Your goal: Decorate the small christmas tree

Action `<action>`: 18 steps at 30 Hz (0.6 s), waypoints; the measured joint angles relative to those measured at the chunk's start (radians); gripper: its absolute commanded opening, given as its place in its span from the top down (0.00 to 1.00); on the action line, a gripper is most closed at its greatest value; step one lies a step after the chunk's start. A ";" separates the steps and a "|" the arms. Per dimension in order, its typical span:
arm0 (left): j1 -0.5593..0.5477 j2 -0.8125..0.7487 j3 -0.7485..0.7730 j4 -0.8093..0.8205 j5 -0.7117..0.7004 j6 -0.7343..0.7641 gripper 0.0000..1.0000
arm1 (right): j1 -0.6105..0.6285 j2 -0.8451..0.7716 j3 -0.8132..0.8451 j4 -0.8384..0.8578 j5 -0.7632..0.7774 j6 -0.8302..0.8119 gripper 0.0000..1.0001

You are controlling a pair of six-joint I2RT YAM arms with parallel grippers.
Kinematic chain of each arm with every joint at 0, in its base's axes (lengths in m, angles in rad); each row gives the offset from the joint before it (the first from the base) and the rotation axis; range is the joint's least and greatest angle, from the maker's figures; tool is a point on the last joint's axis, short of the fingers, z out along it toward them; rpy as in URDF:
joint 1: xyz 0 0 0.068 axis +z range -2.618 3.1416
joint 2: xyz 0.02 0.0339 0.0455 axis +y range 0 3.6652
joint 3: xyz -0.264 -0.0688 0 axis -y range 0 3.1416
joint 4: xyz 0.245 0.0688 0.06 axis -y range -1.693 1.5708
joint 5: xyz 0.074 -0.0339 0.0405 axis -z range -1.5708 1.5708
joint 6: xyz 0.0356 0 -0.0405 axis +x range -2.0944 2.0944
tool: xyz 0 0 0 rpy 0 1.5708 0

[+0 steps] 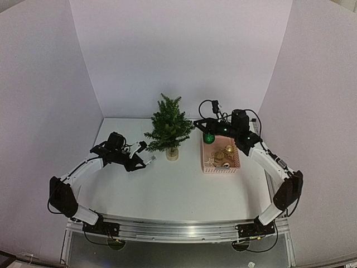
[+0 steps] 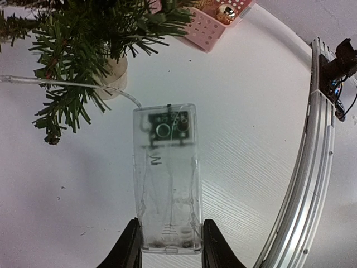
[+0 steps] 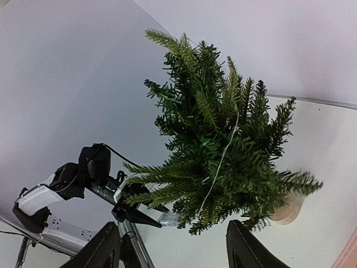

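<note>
Left gripper [image 2: 170,239] pinches 1 clear battery box [image 2: 165,167], just left of the small christmas tree [image 1: 167,125], which stands upright. Right gripper [image 3: 173,229], just right of the tree, has its 2 fingers spread.

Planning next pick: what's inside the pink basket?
Seen: gold baubles in the basket, a green ball at its far corner. The right arm covers the far end, so anything there is hidden.

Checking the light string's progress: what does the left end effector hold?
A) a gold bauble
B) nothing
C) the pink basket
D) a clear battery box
D: the left end effector grips a clear battery box, its wire running toward the small christmas tree.
</note>
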 measured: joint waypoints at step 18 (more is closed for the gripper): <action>-0.153 0.016 -0.165 0.257 -0.136 0.091 0.81 | 0.000 -0.021 -0.007 0.000 0.015 0.000 0.37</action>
